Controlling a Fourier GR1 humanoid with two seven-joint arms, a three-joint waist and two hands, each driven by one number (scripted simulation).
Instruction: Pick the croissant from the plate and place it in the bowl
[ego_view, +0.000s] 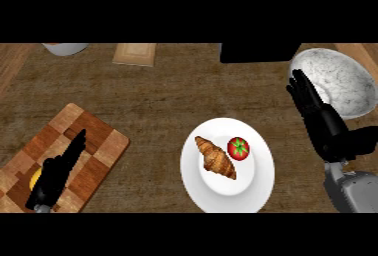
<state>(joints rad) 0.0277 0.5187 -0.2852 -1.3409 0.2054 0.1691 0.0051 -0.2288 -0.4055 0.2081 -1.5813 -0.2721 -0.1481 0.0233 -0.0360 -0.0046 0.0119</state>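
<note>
The croissant (215, 157) lies left of the nearer right hand (319, 116), fingers straight, long axis diagonal.

Brown worktop (155, 100) here: a white plate (221, 200) sits at centre, a marbled white bowl (343, 82) rests at the far right, and a checkered wooden cutting board (96, 145) lies angled at left.

A dark brown wooden counter (155, 100) fills the view. A checkered cutting board (96, 140) lies at its left; beyond it, a pale wooden block (135, 54) meets the far edge.
</note>
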